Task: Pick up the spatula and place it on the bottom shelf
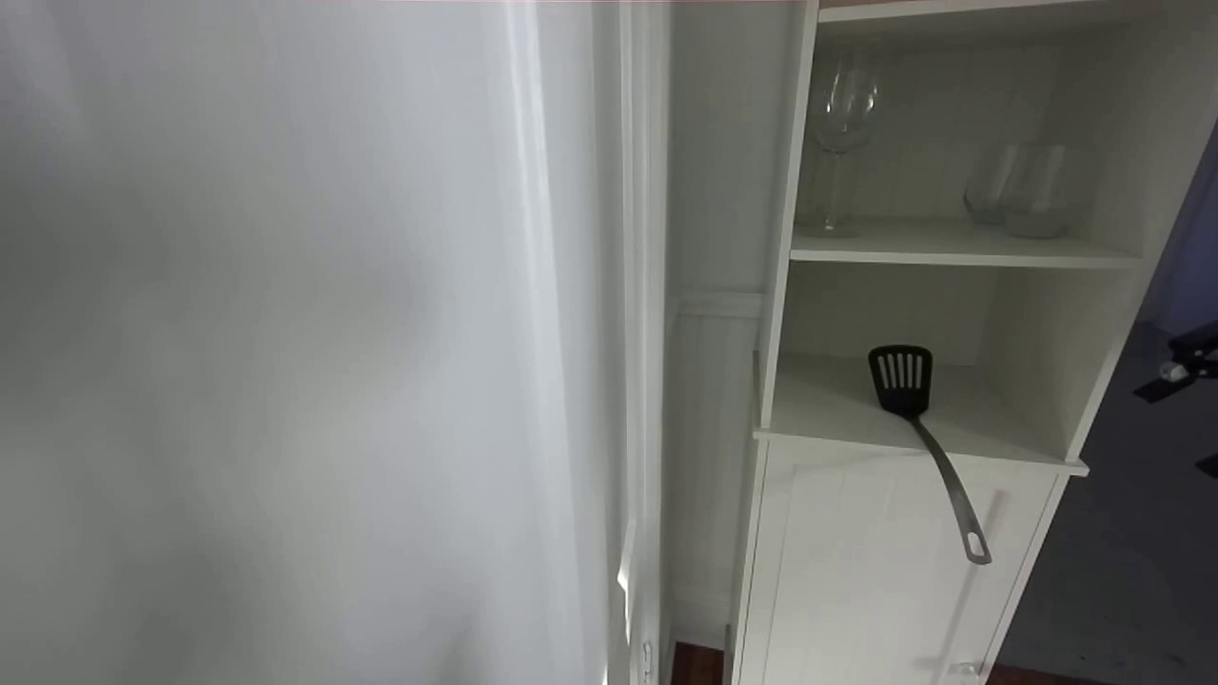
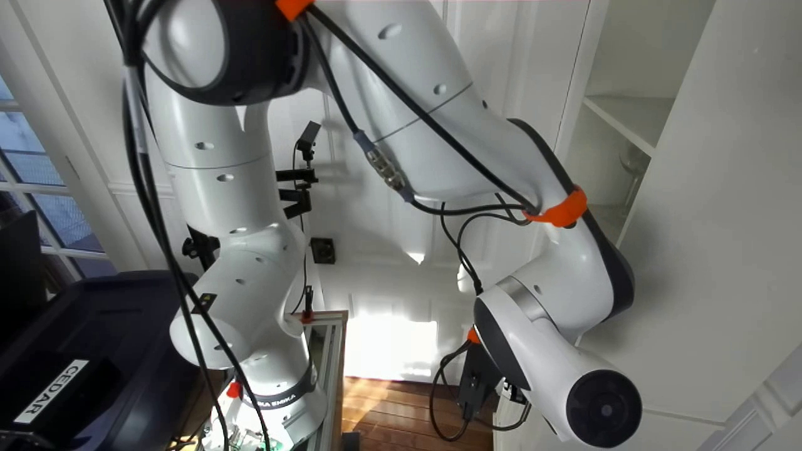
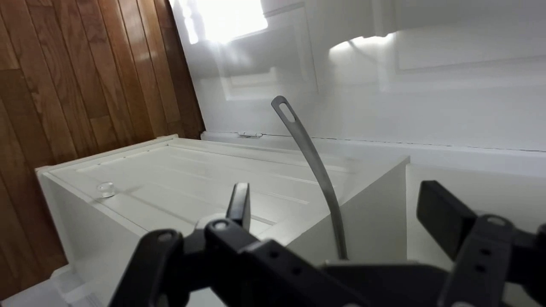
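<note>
Across the front edge of the bottom-shelf counter [image 1: 823,395], the spatula [image 1: 909,409] lies with its slotted head inside and its grey handle jutting out — an overhang likely meant to let the pincer [image 3: 335,198], spread and gripping nothing, work without reaching deep inside.

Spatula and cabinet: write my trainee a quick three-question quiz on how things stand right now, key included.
1. Multiple choice: in an exterior view, which part of the spatula juts past the front edge of the bottom shelf? a) slotted head; b) handle; c) neither.
2. Fill in: in the wrist view, the claw stands ... (open or shut).
3. True or false: a stemmed glass stands on the shelf board above the spatula.
Key: 1 b; 2 open; 3 true.
</note>
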`<act>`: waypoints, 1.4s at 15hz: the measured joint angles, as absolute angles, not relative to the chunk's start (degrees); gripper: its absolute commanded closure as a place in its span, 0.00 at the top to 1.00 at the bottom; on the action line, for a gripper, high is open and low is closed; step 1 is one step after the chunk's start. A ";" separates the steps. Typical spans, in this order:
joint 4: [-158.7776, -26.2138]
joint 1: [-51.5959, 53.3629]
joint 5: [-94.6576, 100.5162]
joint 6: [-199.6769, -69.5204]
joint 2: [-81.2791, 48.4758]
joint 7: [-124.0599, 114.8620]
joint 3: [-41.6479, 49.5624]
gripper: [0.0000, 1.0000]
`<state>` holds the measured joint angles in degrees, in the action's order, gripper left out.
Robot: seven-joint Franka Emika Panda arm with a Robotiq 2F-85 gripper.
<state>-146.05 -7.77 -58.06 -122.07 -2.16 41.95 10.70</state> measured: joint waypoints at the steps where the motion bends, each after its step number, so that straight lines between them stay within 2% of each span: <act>1: -147.12 -8.29 -57.27 -122.09 -0.18 41.27 10.79 1.00; 9: -152.36 -10.92 -41.70 -120.65 16.31 29.94 11.15 1.00; 14: -152.44 -11.24 -30.00 -115.02 25.89 23.06 11.22 1.00; 21: -152.60 -10.48 -24.36 -112.34 32.00 19.35 10.05 1.00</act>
